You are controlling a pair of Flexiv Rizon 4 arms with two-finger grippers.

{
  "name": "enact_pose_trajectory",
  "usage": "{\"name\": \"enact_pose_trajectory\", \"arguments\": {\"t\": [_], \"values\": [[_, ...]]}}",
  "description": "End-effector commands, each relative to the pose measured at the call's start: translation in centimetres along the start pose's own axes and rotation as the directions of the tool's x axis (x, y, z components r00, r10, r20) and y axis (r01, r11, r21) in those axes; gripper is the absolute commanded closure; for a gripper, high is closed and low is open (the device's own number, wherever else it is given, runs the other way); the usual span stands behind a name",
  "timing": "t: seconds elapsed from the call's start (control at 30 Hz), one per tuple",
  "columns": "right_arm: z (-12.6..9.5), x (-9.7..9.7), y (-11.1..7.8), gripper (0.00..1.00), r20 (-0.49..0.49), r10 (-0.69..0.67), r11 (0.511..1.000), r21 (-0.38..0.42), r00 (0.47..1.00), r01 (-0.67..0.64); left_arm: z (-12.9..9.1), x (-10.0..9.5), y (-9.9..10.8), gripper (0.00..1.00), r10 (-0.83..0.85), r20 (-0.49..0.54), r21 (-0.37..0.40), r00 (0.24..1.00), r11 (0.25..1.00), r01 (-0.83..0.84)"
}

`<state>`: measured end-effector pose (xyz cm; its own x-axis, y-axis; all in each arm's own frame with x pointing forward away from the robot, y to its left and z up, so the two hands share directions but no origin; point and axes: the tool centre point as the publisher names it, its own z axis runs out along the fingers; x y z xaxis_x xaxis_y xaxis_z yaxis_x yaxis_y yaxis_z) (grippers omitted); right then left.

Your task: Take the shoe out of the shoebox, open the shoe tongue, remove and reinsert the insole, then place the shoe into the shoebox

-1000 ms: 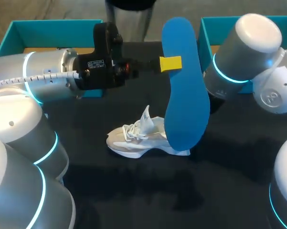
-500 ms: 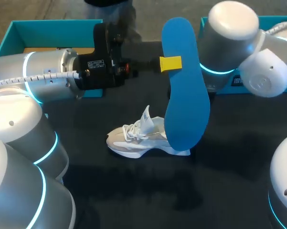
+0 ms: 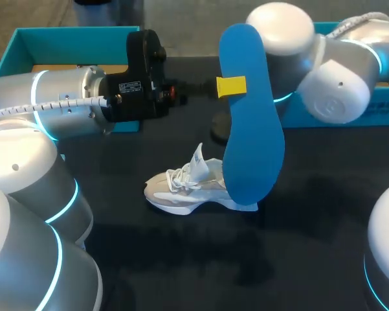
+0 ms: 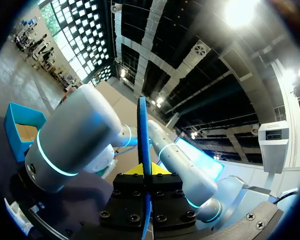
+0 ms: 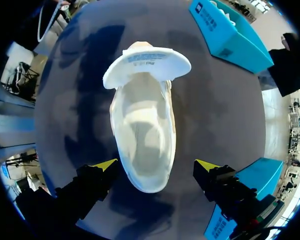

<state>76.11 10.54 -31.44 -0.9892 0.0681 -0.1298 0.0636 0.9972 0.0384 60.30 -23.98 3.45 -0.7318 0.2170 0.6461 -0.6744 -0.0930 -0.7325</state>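
A white shoe (image 3: 194, 188) lies on its sole in the middle of the black table, tongue pulled up. My left gripper (image 3: 231, 86) is shut on the edge of a blue insole (image 3: 249, 129), holding it upright above the shoe's heel. In the left wrist view the insole (image 4: 143, 130) runs edge-on between the fingers of the left gripper (image 4: 146, 172). My right arm (image 3: 323, 71) reaches in behind the insole, which hides its gripper in the head view. The right gripper (image 5: 155, 165) hangs open above the shoe (image 5: 142, 130), its yellow tips either side of the heel, apart from it.
A teal box (image 3: 71, 39) stands at the back left behind my left arm. Another teal box (image 3: 382, 107) stands at the back right under my right arm. In the right wrist view both teal boxes (image 5: 229, 30) (image 5: 239, 200) lie to the right of the shoe.
My right arm has swung left across the back of the table, toward the middle behind the insole. The left arm, the insole and the shoe have stayed put.
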Motion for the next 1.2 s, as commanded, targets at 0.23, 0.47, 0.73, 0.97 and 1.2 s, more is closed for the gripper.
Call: {"name": "enact_pose_trajectory", "arguments": {"t": [0.23,0.47,0.73,0.97,1.2], "values": [[0.5,0.2,0.4,0.00,-0.027,0.012,0.999,0.047,1.000,-0.011,0.3,0.0,0.0,1.00,0.001,0.000,0.003,1.000,1.000,-0.001],[0.5,0.5,0.2,0.00,-0.059,0.034,0.999,0.040,0.998,-0.032,0.3,0.0,0.0,1.00,0.001,0.000,0.003,1.000,1.000,-0.001],[0.5,0.5,0.2,0.00,-0.059,0.034,0.999,0.040,0.998,-0.032,0.3,0.0,0.0,1.00,0.001,0.000,0.003,1.000,1.000,-0.001],[0.5,0.5,0.2,0.00,-0.059,0.034,0.999,0.040,0.998,-0.032,0.3,0.0,0.0,1.00,0.001,0.000,0.003,1.000,1.000,-0.001],[0.5,-1.1,1.0,0.00,-0.039,0.038,0.999,0.036,0.998,-0.037,0.3,0.0,0.0,1.00,0.001,0.000,0.003,1.000,1.000,-0.001]]}}
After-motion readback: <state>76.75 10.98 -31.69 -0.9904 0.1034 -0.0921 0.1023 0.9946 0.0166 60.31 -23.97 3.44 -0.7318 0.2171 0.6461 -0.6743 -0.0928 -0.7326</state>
